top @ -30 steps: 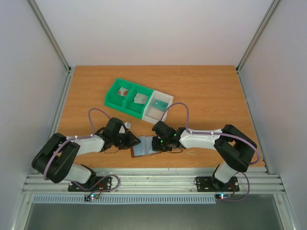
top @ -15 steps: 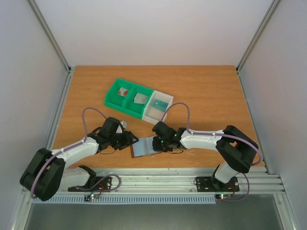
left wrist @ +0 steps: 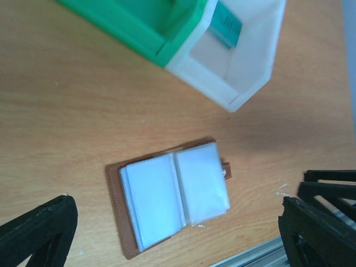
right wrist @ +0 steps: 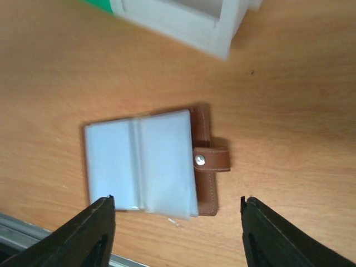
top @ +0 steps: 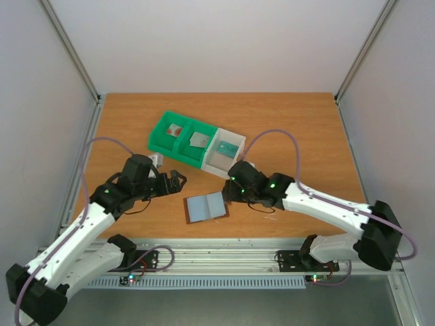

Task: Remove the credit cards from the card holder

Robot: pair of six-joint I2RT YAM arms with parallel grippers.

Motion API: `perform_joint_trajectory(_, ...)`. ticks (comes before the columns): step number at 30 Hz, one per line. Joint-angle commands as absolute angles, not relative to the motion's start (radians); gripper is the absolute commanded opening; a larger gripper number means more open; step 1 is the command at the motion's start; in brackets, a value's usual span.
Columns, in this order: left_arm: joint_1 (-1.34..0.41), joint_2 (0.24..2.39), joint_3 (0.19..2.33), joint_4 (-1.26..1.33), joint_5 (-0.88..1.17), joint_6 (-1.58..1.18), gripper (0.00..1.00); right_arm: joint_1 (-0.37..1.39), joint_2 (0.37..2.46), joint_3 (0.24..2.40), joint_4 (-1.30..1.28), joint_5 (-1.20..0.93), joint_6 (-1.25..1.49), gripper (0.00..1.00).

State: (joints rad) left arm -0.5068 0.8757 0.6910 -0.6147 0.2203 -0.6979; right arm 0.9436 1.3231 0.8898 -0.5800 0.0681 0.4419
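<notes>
The wooden table (top: 292, 122) carries the card holder (top: 206, 207), which lies open and flat with its pale inner sleeves up and a brown strap tab at one side edge. Behind the card holder and apart from it, a green bin (top: 178, 139) and a white bin (top: 224, 151) sit touching side by side, set at a slant. To the right of the card holder are faint pale marks (top: 270, 217), perhaps scuffs or scraps.
</notes>
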Motion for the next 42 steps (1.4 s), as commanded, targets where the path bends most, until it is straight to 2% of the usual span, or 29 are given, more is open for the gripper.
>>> perform_joint_trajectory(1, -0.512, 0.791, 0.825, -0.795, 0.103, -0.587, 0.99, 0.95, 1.193, 0.992, -0.781, 0.218, 0.404, 0.68)
perform_joint_trajectory(2, -0.512, 0.778, 0.858, -0.819, 0.095, -0.563, 0.99, 0.95, 1.167, 1.012, -0.806, 0.234, 0.4, 0.72)
perform_joint_trajectory(4, -0.512, 0.758, 0.918, -0.857, 0.087, -0.531, 0.99, 0.95, 1.122, 1.051, -0.846, 0.265, 0.386, 0.93)
perform_joint_trajectory(5, -0.512, 0.753, 0.947, -0.882, 0.08, -0.511, 0.99, 0.95, 1.105, 1.073, -0.866, 0.279, 0.38, 0.98)
perform_joint_trajectory(18, -0.512, 0.702, 1.159, -0.902, 0.046, -0.475, 0.99, 0.95, 1.011, 1.37, -1.07, 0.41, 0.264, 0.99)
perform_joint_trajectory(42, -0.512, 0.664, 1.071, -0.831, -0.026, -0.455, 0.99, 0.95, 0.909, 1.197, -0.974, 0.363, 0.269, 0.98)
